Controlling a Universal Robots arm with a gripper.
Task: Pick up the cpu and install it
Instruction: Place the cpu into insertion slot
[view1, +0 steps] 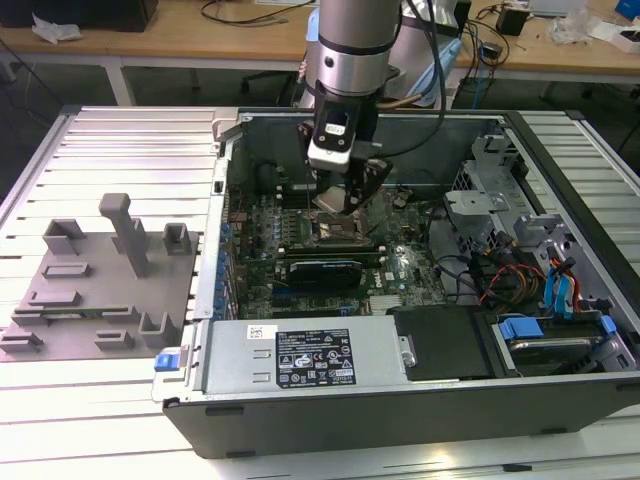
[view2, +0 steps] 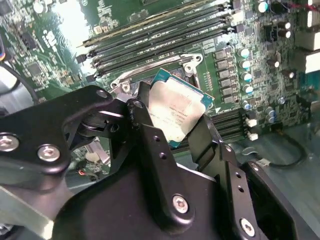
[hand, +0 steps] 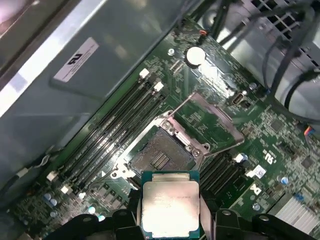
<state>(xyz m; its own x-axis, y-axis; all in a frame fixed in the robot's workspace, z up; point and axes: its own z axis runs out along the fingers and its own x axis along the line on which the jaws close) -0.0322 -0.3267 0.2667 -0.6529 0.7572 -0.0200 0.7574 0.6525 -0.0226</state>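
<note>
Gripping the cpu (hand: 170, 212) by two opposite edges, the claw (view2: 175, 122) is closed on it, so the pick-up is done. The cpu hangs above the motherboard (hand: 272, 132), close by the open socket (hand: 160, 152), whose load plate (hand: 212, 122) is swung back; seating is not yet done. The claw's fingers cover the cpu's side edges, the socket's contacts are too fine to make out, and the gap down to the socket is hard to judge.

In the first wrist view I lose part of the cpu (hand: 170, 210) past the picture's edge, its sides behind the fingers (hand: 207, 217); in the exterior view the tool (view1: 345, 205) covers part of the socket (view1: 346, 236).
</note>
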